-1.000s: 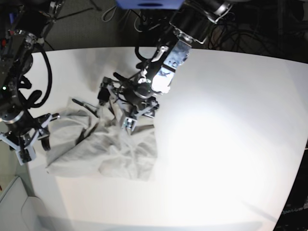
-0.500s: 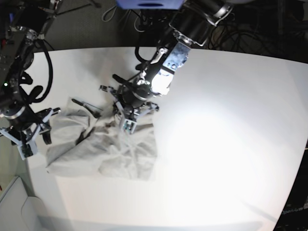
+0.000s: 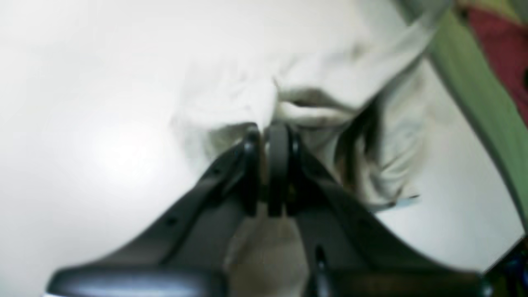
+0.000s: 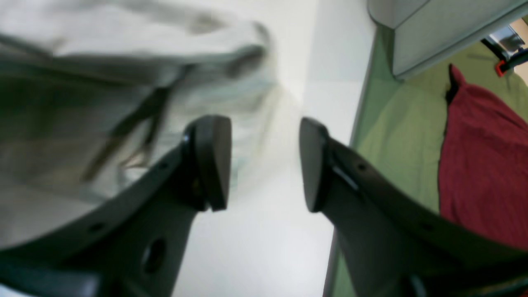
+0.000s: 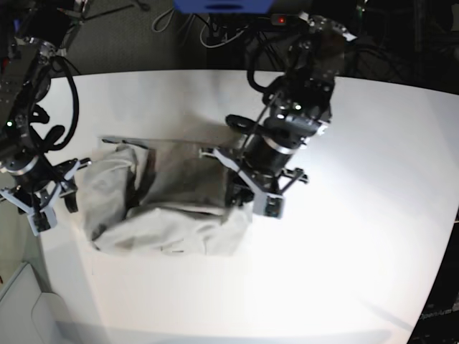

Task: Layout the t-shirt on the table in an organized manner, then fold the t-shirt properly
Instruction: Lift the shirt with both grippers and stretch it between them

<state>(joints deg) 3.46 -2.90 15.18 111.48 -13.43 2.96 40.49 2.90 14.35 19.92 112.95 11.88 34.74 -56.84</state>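
The light grey-beige t-shirt point(image 5: 165, 208) lies crumpled and stretched sideways on the white table point(image 5: 358, 215). My left gripper point(image 5: 247, 201) stands at the shirt's right edge, shut on a fold of the cloth. In the left wrist view its fingertips point(image 3: 278, 140) press together with the t-shirt point(image 3: 330, 82) bunched between and beyond them. My right gripper point(image 5: 54, 211) hovers open just off the shirt's left end, near the table's left edge. In the right wrist view its fingers point(image 4: 212, 161) stand wide apart with nothing between them, and the t-shirt point(image 4: 103, 82) is blurred to the upper left.
The table's left edge point(image 4: 350, 136) runs close beside the right gripper. Past it is green floor point(image 4: 396, 136) with a red patch point(image 4: 482, 165) and a grey box point(image 4: 433, 33). Cables and dark gear lie behind the table point(image 5: 215, 36).
The left gripper has shut on the shirt and dragged it to the right, stretching the cloth wider. The right gripper has stayed open by the shirt's left end.
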